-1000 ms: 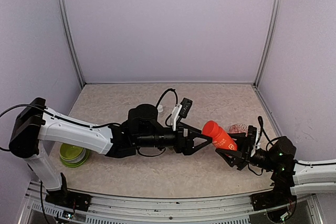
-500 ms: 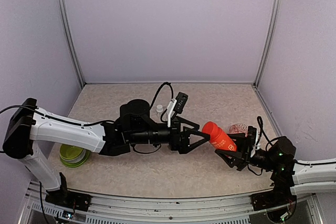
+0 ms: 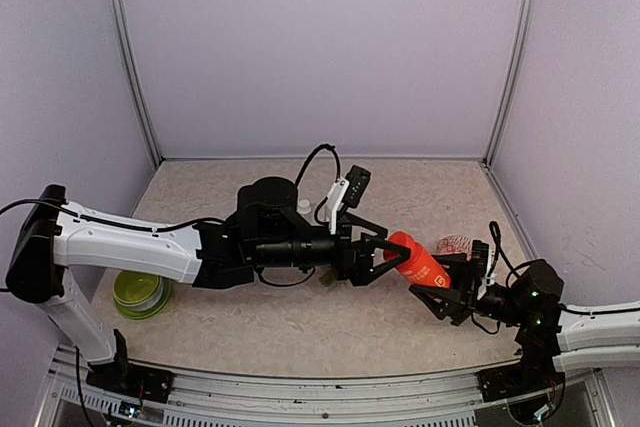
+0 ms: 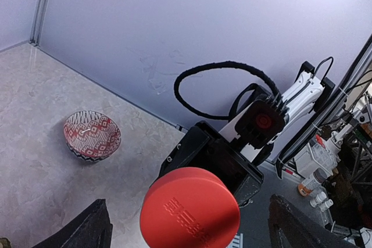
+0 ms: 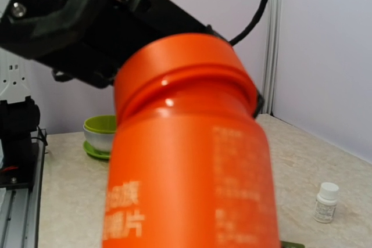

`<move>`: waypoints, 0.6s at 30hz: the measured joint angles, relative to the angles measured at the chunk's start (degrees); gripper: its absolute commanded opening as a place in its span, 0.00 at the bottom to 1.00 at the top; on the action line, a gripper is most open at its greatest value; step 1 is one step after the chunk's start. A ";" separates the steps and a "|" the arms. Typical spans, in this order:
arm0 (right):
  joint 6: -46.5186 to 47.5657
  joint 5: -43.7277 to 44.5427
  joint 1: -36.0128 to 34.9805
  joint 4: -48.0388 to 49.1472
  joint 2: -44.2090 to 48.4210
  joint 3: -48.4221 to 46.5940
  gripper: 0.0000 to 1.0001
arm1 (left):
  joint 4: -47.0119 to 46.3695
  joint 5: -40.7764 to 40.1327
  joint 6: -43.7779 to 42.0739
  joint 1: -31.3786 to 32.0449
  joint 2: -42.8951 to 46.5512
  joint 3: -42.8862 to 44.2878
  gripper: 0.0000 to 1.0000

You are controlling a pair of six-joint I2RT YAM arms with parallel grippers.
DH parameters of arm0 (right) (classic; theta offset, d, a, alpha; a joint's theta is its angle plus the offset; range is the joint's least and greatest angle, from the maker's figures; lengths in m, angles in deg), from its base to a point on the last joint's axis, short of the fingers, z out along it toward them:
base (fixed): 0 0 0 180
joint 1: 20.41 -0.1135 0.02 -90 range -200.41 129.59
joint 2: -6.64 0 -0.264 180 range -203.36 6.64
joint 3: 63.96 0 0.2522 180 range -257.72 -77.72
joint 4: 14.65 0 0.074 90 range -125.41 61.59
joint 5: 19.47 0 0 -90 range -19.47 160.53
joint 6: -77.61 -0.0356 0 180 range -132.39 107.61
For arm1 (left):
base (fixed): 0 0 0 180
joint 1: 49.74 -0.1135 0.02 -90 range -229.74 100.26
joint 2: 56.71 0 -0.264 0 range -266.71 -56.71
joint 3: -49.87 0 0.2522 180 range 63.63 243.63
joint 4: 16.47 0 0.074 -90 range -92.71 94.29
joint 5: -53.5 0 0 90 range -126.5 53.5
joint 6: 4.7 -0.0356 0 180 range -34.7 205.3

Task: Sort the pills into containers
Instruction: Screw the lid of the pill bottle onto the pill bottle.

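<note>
On the beige speckled bench (image 3: 250,322), the left arm (image 3: 130,247) and right arm (image 3: 590,332) meet right of centre. The right pincer (image 3: 438,287) is clamped partway closed on the body of a red cylindrical plastic bottle (image 3: 415,259) whose long axis tilts up and leftward. Its flat red cap (image 4: 190,207) faces squarely into the left pincer (image 3: 385,255), which stands wide open with one finger either side of the cap and holds nothing; contact cannot be confirmed. The dark green plastic strip of containers (image 5: 290,244) shows only as a sliver on the bench beneath the bottle in the right wrist view, apparently nearer the left arm.
</note>
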 measured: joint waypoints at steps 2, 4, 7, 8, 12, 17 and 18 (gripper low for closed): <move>0.00 0.00 0.00 0.00 0.00 0.00 0.03 | 1.29 -0.44 -0.42 0.22 -0.42 0.79 0.90; 0.00 0.00 0.00 0.00 0.00 -0.02 0.03 | 2.49 -1.05 -0.90 0.44 -0.72 1.25 0.90; 0.00 0.00 0.00 0.00 0.00 -0.04 0.03 | 3.85 -1.66 -1.53 0.72 -1.05 1.70 0.86; 0.00 0.00 0.00 0.00 0.00 -0.04 0.03 | 4.20 -1.77 -1.64 0.76 -1.07 1.70 0.85; 0.00 0.00 0.00 0.00 0.00 -0.09 0.03 | 5.07 -2.38 -2.08 0.85 -1.07 1.70 0.81; 0.02 0.02 0.00 -0.02 -0.24 -0.09 0.03 | 5.18 -2.80 -2.51 0.92 -1.07 1.70 0.77; 0.02 0.00 0.00 -0.02 -0.28 -0.09 0.03 | 5.20 -2.82 -2.58 0.94 -1.07 1.70 0.76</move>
